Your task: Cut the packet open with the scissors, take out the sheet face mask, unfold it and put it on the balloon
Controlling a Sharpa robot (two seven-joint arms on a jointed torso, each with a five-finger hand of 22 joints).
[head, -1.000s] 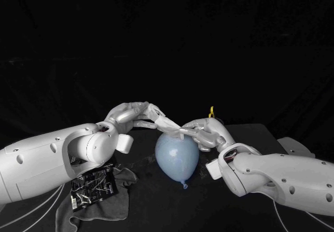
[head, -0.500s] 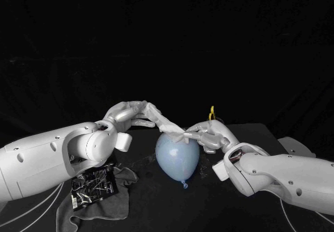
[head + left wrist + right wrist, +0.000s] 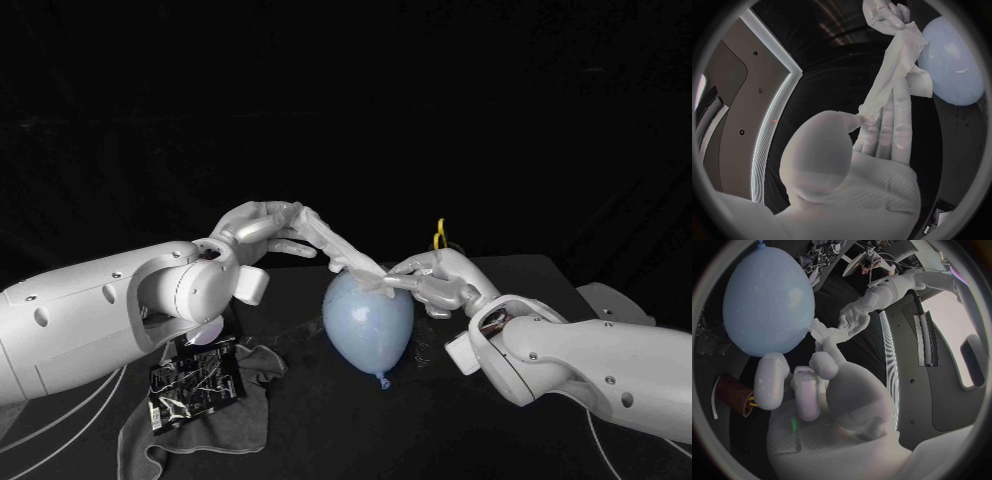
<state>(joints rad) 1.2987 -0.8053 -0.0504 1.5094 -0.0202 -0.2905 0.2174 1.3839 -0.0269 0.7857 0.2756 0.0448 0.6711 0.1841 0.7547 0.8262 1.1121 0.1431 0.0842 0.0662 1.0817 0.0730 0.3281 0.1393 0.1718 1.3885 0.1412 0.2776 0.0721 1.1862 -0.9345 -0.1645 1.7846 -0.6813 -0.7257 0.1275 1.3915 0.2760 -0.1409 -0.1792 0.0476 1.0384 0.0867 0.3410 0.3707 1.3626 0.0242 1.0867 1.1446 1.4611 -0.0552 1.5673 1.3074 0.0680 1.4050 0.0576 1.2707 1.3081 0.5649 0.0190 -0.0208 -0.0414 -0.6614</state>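
At frame centre we count one smooth, egg-shaped balloon (image 3: 366,325); above it our left hand (image 3: 267,228) and right hand (image 3: 433,280) pinch one limp white mask (image 3: 346,255); one crinkled packet (image 3: 191,385) lies lower left.

The left arm (image 3: 101,320), left of the balloon (image 3: 366,320), and the right arm (image 3: 606,365), right of it, are glossy white rounded shells dotted with small dark screw holes. The left robot hand (image 3: 267,228) and right robot hand (image 3: 433,280) are silver, with segmented fingers. Thin white cables (image 3: 58,428) run beneath the left arm.
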